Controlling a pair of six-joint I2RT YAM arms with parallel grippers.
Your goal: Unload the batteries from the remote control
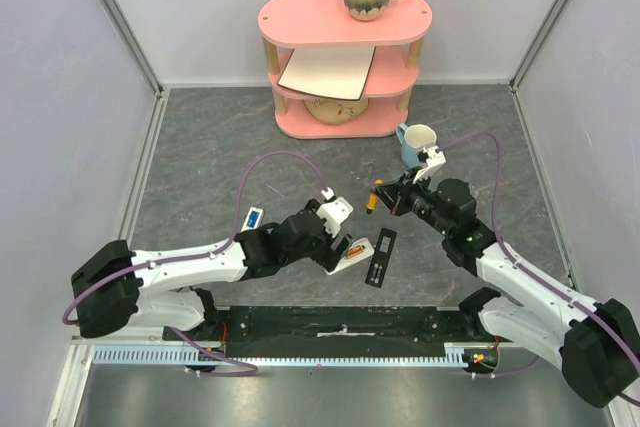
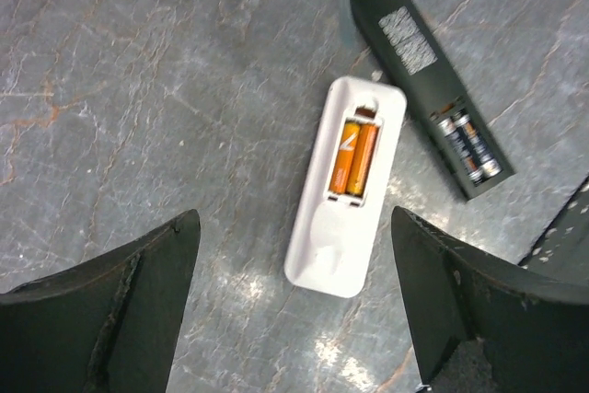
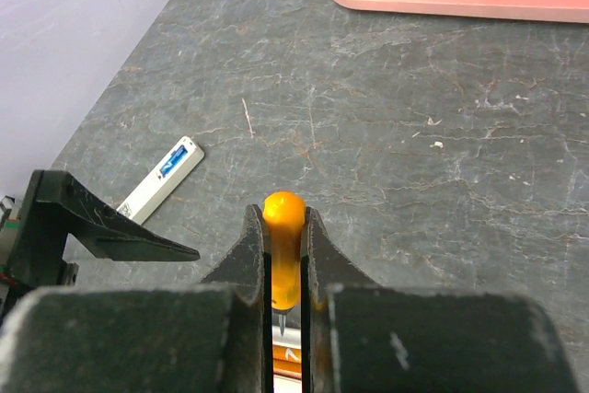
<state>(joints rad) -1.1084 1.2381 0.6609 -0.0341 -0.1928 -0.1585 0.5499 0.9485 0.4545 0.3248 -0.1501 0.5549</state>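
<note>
Hovering over white remote [image 2: 329, 250] w/ left gripper [image 2: 293, 215] spread wide, nothing btwn the fingers; remote lying back-up near table centre, cover off, two orange batteries [image 2: 355, 156] seated side by side in its bay. Just right of it (not touching), black remote [image 2: 412, 48] w/ two black-and-silver batteries [image 2: 467, 143] in its open bay, and well off to the left a third remote [image 1: 253, 219] w/ a blue cell [image 3: 173, 163] showing. On far side of the remotes, right gripper [image 3: 282, 218] pinched narrow on an orange-handled screwdriver [image 3: 282, 269].
</note>
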